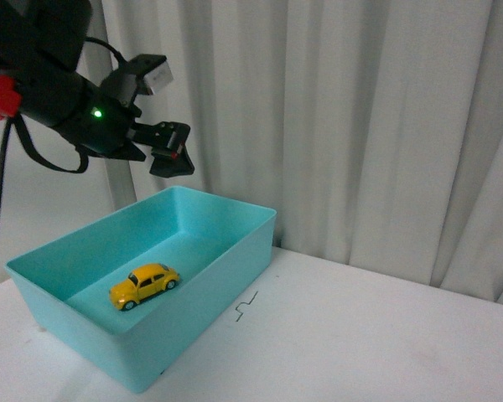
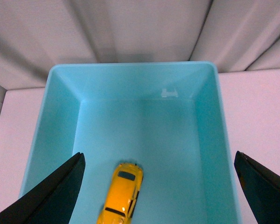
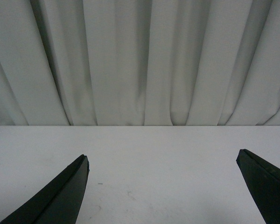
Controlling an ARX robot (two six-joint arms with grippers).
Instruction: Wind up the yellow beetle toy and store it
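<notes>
- The yellow beetle toy (image 1: pixel 144 286) stands on its wheels on the floor of a teal bin (image 1: pixel 203 301), toward the bin's near-left end.
- The left wrist view shows the toy's roof (image 2: pixel 121 193) from above, and a small raised mark (image 2: pixel 169 93) on the bin's inner wall that the front view does not show.
- The left pincer (image 1: pixel 169 151) hangs above the bin's far-left side. Its wrist view shows it spread wide (image 2: pixel 158 156) and gripping nothing.
- The bin sits on the left of the white table (image 1: pixel 386 335), with a small dark mark (image 1: pixel 246 306) just right of it.
- Only its own wrist view shows the right pincer (image 3: pixel 163 156), wide apart and empty above bare table, facing a pale curtain (image 3: pixel 140 60).
</notes>
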